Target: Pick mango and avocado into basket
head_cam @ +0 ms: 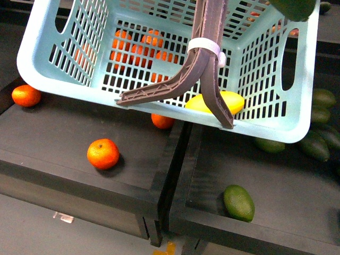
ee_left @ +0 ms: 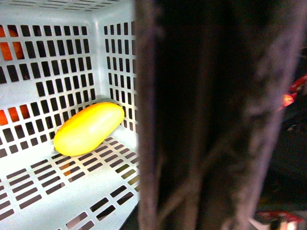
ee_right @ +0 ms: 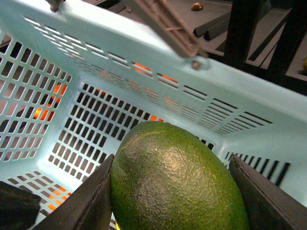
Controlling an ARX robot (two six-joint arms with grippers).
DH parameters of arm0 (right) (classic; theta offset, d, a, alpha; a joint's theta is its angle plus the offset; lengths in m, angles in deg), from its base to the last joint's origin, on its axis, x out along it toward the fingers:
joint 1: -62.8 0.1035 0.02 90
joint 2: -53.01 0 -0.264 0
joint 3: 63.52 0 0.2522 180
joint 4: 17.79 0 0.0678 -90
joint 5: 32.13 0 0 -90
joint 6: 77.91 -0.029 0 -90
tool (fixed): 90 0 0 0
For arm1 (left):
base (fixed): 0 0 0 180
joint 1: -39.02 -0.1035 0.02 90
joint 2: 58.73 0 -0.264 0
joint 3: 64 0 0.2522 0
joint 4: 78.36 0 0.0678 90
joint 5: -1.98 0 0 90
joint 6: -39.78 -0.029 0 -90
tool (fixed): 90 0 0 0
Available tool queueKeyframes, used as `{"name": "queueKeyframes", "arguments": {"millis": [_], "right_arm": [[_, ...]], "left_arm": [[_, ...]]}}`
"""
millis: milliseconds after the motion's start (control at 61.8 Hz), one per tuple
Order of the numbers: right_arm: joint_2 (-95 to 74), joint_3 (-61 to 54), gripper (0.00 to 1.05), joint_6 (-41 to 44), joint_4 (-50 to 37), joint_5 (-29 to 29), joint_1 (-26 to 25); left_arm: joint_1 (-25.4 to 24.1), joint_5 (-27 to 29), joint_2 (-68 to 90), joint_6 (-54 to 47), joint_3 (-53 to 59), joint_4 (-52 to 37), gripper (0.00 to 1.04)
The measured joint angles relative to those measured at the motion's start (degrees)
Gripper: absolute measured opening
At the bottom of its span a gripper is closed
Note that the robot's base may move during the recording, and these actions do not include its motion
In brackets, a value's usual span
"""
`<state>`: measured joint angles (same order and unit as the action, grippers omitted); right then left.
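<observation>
Right tool (ee_right: 175, 196) pinches the avocado (ee_right: 177, 172) above the far right corner of the basket (head_cam: 53, 64); the mango (ee_left: 88, 128) lies on its floor by the near wall. Left tool is in view at the basket

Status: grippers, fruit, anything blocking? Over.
Right gripper jaws shut on avocado, above basket. Mango already inside. Left gripper visible at the basket. Drop looks clear.

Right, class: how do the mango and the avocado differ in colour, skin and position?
Colour: the mango is bright yellow; the avocado is dark green. Skin: the mango looks smooth, the avocado finely speckled. Position: the mango lies on the floor of the basket against a wall, while the avocado is clamped in the right gripper, over the basket's inside. Both are oblong fruits.
</observation>
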<state>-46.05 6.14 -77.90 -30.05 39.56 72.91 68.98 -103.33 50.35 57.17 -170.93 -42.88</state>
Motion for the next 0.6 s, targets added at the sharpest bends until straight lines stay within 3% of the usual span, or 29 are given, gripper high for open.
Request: {"name": "queueKeyframes", "arguments": {"millis": [129, 356, 599], "right_arm": [[-3.0, 1.1, 0.62, -0.9, -0.7, 2.8, 2.4], [-3.0, 0.9, 0.99, -2.7, -5.6, 8.6, 2.3], [11.8, -7.4, 0.97, -4.5, -6.8, 11.9, 0.0]], "left_arm": [[0.0, 0.1, 0.0, 0.0, 0.0, 0.0, 0.05], [-0.1, 0.1, 0.0, 0.0, 0.0, 0.0, 0.05], [0.0, 0.1, 0.0, 0.2, 0.0, 0.0, 0.05]]}}
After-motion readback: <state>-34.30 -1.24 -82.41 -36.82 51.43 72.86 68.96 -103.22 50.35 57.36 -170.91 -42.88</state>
